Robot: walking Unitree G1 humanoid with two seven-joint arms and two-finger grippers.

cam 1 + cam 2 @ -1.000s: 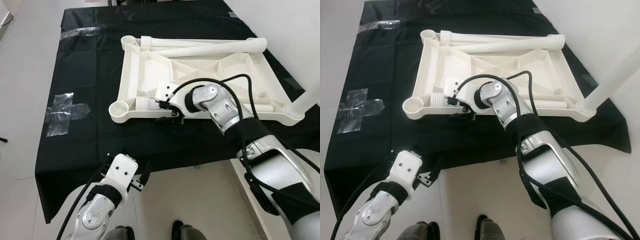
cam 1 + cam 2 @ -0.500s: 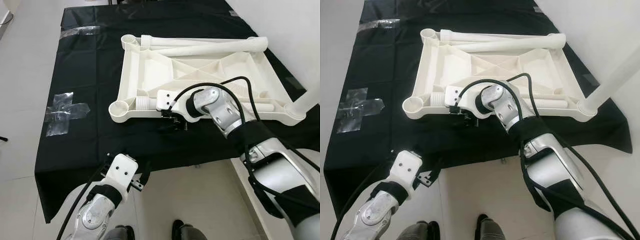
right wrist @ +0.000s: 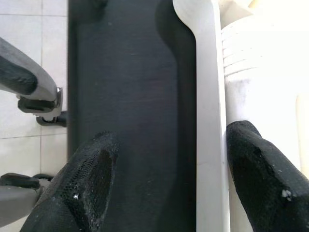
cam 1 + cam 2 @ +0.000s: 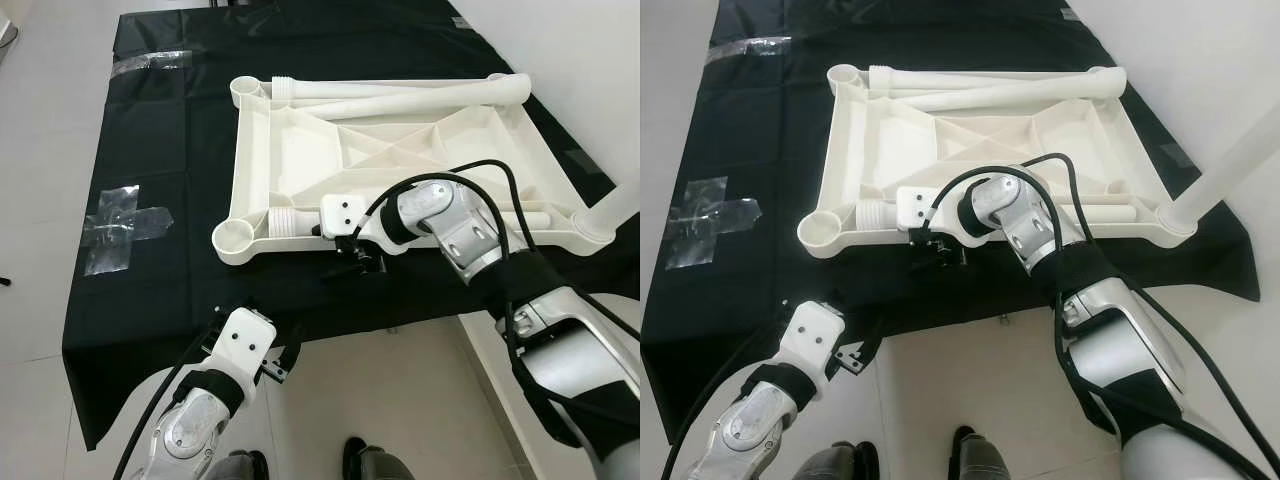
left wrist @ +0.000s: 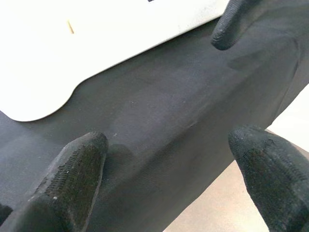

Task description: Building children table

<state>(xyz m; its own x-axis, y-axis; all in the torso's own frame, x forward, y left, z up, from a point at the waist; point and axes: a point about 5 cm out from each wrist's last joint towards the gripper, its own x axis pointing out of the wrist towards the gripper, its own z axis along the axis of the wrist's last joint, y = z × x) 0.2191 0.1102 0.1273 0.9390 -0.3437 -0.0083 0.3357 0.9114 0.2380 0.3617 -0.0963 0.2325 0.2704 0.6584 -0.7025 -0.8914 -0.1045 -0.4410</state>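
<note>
The upturned white tabletop [image 4: 400, 150] was seen on the black-draped surface [image 4: 170, 120], with loose legs [image 4: 420, 95] stacked at its 12 o'clock edge and clear tape [image 4: 120, 215] at 9 o'clock. The right end effector [image 3: 164, 183] was spread wide astride the tabletop's near rim, nothing clamped. The left end effector [image 5: 164, 174], open and empty, was held at the cloth's 6 o'clock edge; an upright leg [image 4: 620, 205] was cut off at 3 o'clock.

- A black cloth [image 4: 170, 200] is covering the bench and is hanging down over its near edge.
- Pieces of clear tape [image 4: 122, 215] are sticking on the cloth at the left, one more [image 4: 152, 62] farther back.
- Pale floor tiles [image 4: 40, 140] are lying around the bench, catching bright, even light.
</note>
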